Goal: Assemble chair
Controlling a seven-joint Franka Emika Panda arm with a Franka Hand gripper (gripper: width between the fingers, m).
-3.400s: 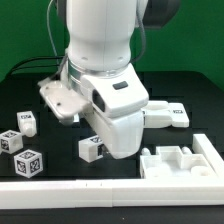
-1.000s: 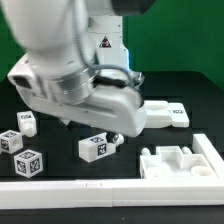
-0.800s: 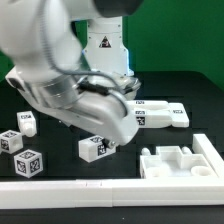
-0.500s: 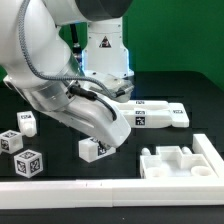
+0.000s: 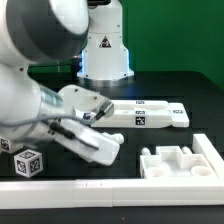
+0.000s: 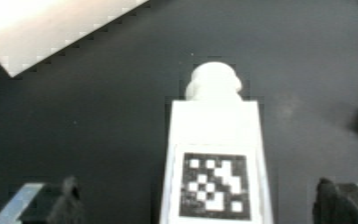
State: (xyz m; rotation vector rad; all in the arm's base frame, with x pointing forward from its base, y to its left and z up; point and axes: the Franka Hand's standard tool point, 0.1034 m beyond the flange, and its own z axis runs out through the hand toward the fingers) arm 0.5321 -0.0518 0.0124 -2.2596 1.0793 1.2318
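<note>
My gripper (image 6: pixel 199 207) is open, and its dark fingertips (image 6: pixel 48 200) stand wide apart on either side of a narrow white chair piece (image 6: pixel 213 150). That piece carries a square tag and ends in a rounded peg. Nothing is gripped. In the exterior view the gripper (image 5: pixel 102 150) hangs low over the black table and hides that piece. Flat tagged slabs (image 5: pixel 150 113) lie behind it. A pegged block (image 5: pixel 180 160) sits at the exterior view's right front. A tagged cube leg (image 5: pixel 27 162) stands at the left front.
The long white border rail (image 5: pixel 120 190) runs along the front edge. The arm's bulk (image 5: pixel 40 70) fills the exterior view's left. The robot base (image 5: pixel 105 50) stands at the back. A white slab edge (image 6: pixel 60 35) shows in the wrist view.
The arm has swung across and down toward the exterior view's left. The gripper now covers the small tagged piece that showed at the front middle, and the arm hides one of the left cubes.
</note>
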